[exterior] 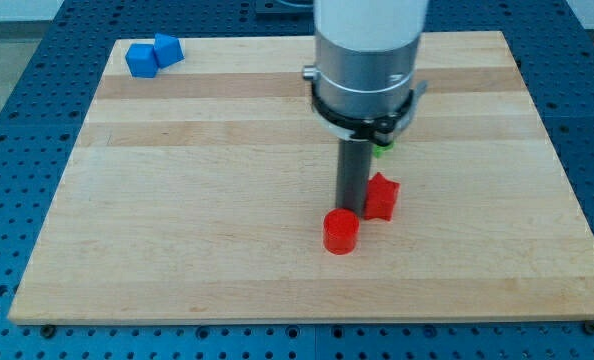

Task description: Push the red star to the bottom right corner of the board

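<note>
The red star (382,196) lies right of the board's middle, in the lower half. My tip (351,210) stands at the star's left side, touching or nearly touching it. A red cylinder (341,232) sits just below the tip, to the lower left of the star. The board's bottom right corner (587,300) lies far to the right and below the star.
Two blue blocks, a cube (142,60) and an angular one (168,49), touch at the board's top left. A green block (382,148) peeks out behind the arm's grey housing (367,60), mostly hidden. The wooden board (177,200) rests on a blue perforated table.
</note>
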You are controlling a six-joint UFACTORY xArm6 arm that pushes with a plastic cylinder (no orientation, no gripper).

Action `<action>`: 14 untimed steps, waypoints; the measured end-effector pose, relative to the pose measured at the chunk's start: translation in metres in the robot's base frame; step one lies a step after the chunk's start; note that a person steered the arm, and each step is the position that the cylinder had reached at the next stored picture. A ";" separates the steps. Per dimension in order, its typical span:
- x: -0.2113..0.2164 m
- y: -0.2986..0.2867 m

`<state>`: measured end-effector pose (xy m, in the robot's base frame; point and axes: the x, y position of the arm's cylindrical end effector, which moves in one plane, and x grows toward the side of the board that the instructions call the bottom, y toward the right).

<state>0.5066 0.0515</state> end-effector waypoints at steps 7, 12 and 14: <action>-0.008 0.022; 0.045 0.119; 0.034 0.111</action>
<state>0.5409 0.1621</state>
